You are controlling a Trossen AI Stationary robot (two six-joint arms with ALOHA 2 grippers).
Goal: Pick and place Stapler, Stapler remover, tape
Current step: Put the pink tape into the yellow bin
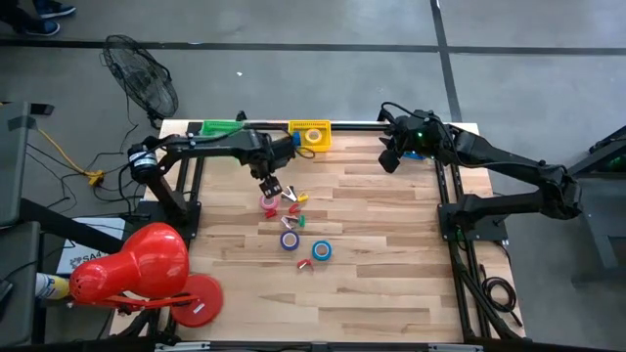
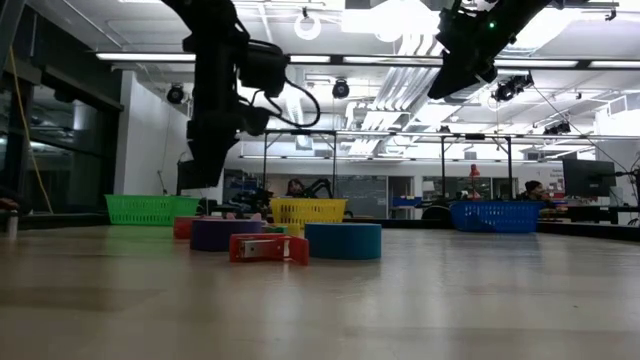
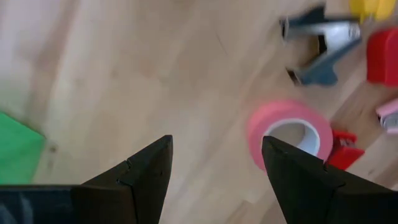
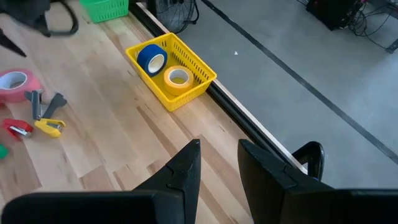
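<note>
My left gripper [image 1: 271, 188] [image 3: 214, 168] points down, open, just above the table. A pink-red tape roll [image 1: 269, 203] [image 3: 292, 130] lies flat beside one fingertip, outside the gap. A grey stapler remover [image 3: 320, 46] [image 4: 40, 102] and small red [image 3: 342, 146] and yellow [image 4: 50, 126] staplers lie just beyond it. A purple-blue tape roll [image 1: 290, 240] [image 2: 225, 233] and a blue one [image 1: 322, 250] [image 2: 343, 240] lie flat nearer the table's middle. My right gripper [image 1: 389, 161] [image 4: 217, 165] hangs high at the far right, slightly open, with nothing between its fingers.
A yellow basket [image 1: 310, 134] [image 4: 199, 78] at the far edge holds a blue tape roll [image 4: 151, 59] and a yellow one [image 4: 178, 77]. A green basket [image 1: 223, 127] stands left of it, and a blue basket [image 2: 495, 215] at the far right. The near half of the table is mostly bare wood.
</note>
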